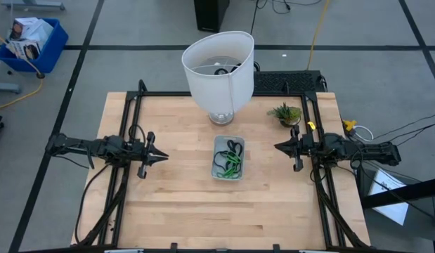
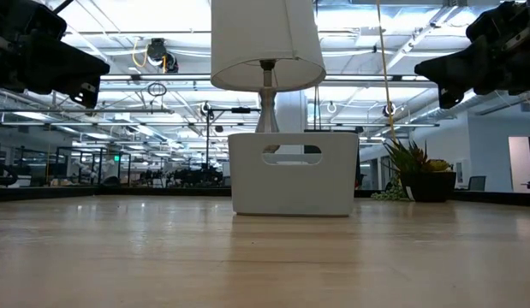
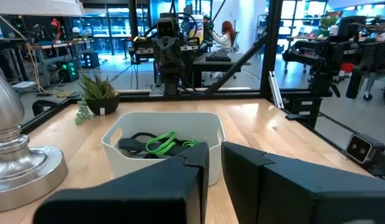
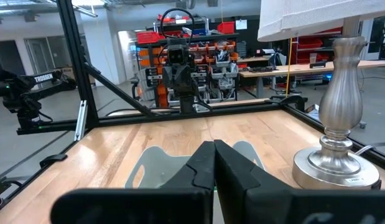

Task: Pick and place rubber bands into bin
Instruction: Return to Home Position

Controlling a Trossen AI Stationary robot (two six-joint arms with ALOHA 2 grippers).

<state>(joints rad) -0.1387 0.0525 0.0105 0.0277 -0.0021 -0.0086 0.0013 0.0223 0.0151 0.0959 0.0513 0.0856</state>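
On table (image 1: 175, 204): bin (image 1: 216, 150) centred, rubber bands (image 1: 231, 161) inside; lamp (image 1: 218, 67) behind bin; plant (image 1: 285, 112) right of lamp.

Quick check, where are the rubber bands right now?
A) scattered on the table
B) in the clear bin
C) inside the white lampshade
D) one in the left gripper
B: the black and green rubber bands lie piled inside the bin at mid-table, while the left gripper and right gripper sit off to either side holding nothing.
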